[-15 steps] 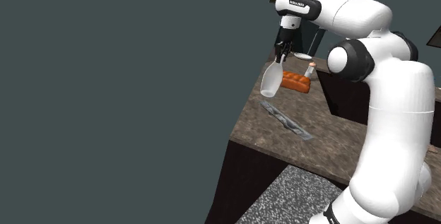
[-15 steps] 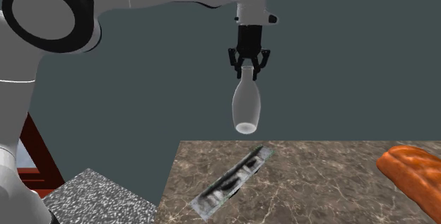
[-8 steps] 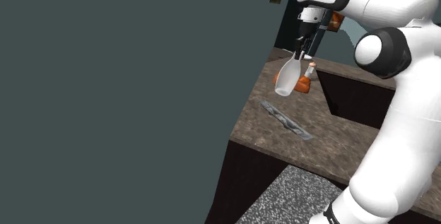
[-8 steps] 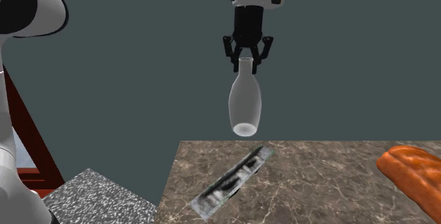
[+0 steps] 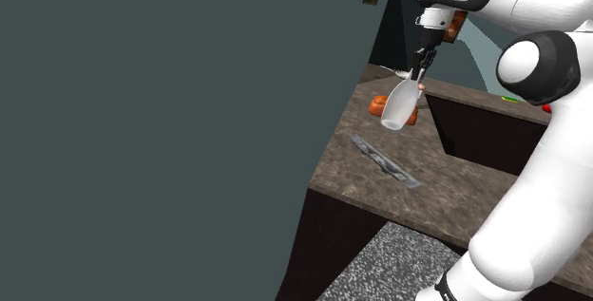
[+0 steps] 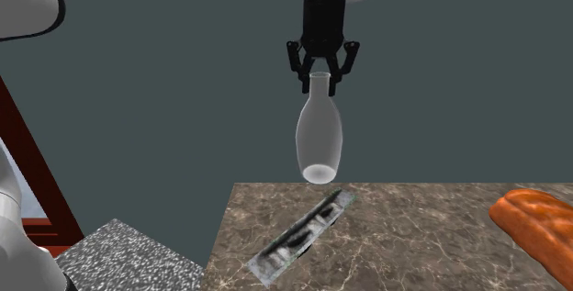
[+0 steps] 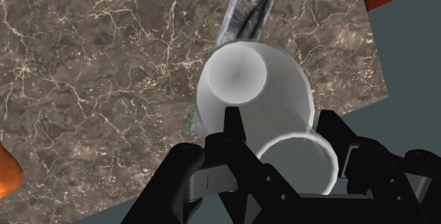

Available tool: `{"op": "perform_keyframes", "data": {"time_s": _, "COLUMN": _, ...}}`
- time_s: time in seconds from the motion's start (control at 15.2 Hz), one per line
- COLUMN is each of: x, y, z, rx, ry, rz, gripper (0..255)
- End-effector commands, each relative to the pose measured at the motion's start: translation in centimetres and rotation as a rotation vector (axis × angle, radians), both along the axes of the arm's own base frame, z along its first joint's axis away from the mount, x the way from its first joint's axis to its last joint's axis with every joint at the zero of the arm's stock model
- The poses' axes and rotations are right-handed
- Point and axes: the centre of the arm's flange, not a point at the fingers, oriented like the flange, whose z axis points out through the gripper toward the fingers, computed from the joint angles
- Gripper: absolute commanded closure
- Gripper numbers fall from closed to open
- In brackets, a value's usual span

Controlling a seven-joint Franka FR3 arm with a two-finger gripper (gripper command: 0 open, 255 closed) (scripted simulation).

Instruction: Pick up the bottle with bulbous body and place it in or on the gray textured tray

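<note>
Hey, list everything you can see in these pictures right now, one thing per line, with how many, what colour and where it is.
bottle: one, translucent whitish, hanging neck-up from the gripper in the air over the counter.
tray: one, gray, long and flat, lying on the counter.
loaf-like thing: one, orange, on the counter at the second exterior view's right.
counter: one, brown marbled, under the tray and the loaf-like thing.
stand: one, speckled grey top, at the second exterior view's lower left.
wall: one, dark grey-green, behind the counter.
arm: one, white with dark joints, at the shoulder view's right.
gripper: one, black, shut on the bottle's neck.
</note>
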Motion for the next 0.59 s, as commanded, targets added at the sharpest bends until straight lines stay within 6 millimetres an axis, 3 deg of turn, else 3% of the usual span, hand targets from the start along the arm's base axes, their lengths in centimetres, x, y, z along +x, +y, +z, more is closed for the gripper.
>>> {"op": "perform_keyframes", "data": {"time_s": 0.0, "x": -0.1, "y": -0.1, "z": -1.1, "rx": 0.0, "ry": -0.001, "rz": 0.0, "gripper": 255}}
{"op": "perform_keyframes", "data": {"time_s": 0.53, "x": -0.1, "y": -0.1, "z": -5.3, "rx": 0.0, "ry": -0.001, "rz": 0.0, "gripper": 255}}
